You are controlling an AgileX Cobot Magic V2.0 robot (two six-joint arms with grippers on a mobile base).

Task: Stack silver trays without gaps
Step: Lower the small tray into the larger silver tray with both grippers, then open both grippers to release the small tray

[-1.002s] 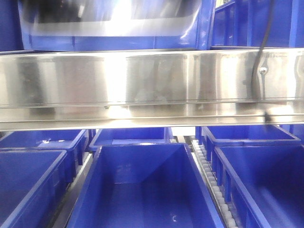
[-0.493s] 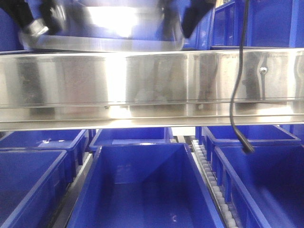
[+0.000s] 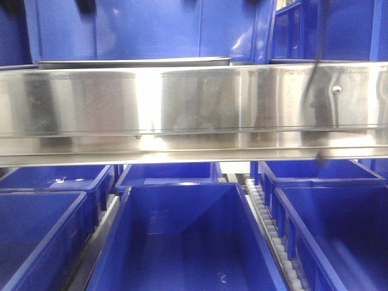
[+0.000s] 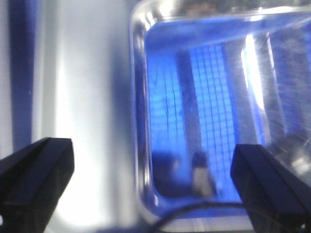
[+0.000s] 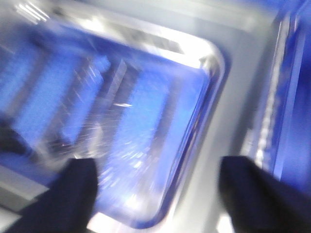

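A silver tray (image 3: 133,62) lies flat on the upper shelf; in the front view only its thin rim shows above the steel shelf band. In the left wrist view the tray (image 4: 204,111) reflects blue, and its near left corner lies below and between the spread fingers (image 4: 34,179) of my left gripper (image 4: 153,187), which is open and empty. In the blurred right wrist view the tray (image 5: 121,111) shows its near right corner below my right gripper (image 5: 160,194), also open and empty. I cannot tell whether another tray lies beneath.
A long reflective steel shelf band (image 3: 194,109) with a screw crosses the front view. A deep blue bin (image 3: 145,30) stands behind the tray. Several blue bins (image 3: 182,242) sit on the lower level beside a roller track (image 3: 273,236). A dark cable (image 3: 318,79) hangs blurred at the right.
The tray, held up between both grippers, has come down flat behind the shelf band. Both grippers have let go and risen to the top edge of the front view. The cable has swung.
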